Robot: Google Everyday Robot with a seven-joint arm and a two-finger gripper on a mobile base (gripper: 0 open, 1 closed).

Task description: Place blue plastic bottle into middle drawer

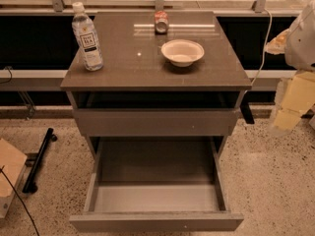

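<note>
1. Bottle [87,36] stands upright on the tabletop [128,68], left side, cap on.
2. Middle drawer [157,198] is pulled far out, grey floor showing. Drawer above [155,122] is barely out.
3. Can [161,22] at back edge, bowl [182,52] right of centre.
4. Gripper [291,104] hangs off the cabinet's right side, well apart from the bottle. It's open.

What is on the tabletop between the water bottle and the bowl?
Nothing: the camera view shows bare tabletop between blue plastic bottle and white bowl; the can stands farther back. The gripper hangs right of the cabinet.
</note>
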